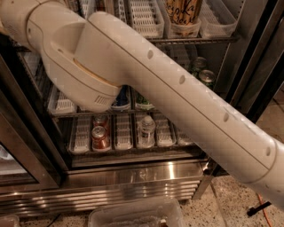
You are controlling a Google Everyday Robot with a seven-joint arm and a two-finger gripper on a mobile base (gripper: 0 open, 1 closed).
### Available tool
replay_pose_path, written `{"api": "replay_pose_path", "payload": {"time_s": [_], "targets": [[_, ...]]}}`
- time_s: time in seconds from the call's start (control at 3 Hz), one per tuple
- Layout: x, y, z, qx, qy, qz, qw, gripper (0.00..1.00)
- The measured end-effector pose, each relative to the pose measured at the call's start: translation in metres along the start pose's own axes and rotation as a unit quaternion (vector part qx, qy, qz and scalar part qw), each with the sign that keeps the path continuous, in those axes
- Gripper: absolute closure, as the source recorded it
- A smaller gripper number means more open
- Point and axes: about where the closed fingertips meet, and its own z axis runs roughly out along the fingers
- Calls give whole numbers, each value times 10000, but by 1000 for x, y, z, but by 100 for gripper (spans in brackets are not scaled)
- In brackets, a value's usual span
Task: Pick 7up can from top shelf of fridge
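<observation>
The fridge (133, 177) stands open in front of me, with a stainless-steel base and wire racks. At the top of the camera view a dark wire shelf (195, 41) carries clear-white slotted trays (142, 17) and a tall tan can with dark lettering (183, 11). No 7up can shows; it is hidden or out of view. My white arm (177, 102) crosses the view from lower right to upper left. Its elbow housing (84, 71) covers the middle racks. The gripper is out of view past the upper left edge.
Two green-lidded cans (204, 73) stand on the middle rack at right. A blue can (120, 101) peeks out under the arm. A red can (100, 137) and a clear bottle (146, 128) sit on the lowest rack. Black door frames (262, 66) flank the opening. A plastic bin (133, 215) lies on the floor.
</observation>
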Motion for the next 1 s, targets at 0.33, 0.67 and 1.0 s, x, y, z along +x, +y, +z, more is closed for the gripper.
{"api": "replay_pose_path", "payload": {"time_s": [0.33, 0.67, 1.0], "targets": [[10, 9, -21, -175, 207, -147, 9995, 100], [31, 14, -45, -416, 390, -294, 9979, 100], [52, 18, -64, -628, 499, -346, 9962, 100]]}}
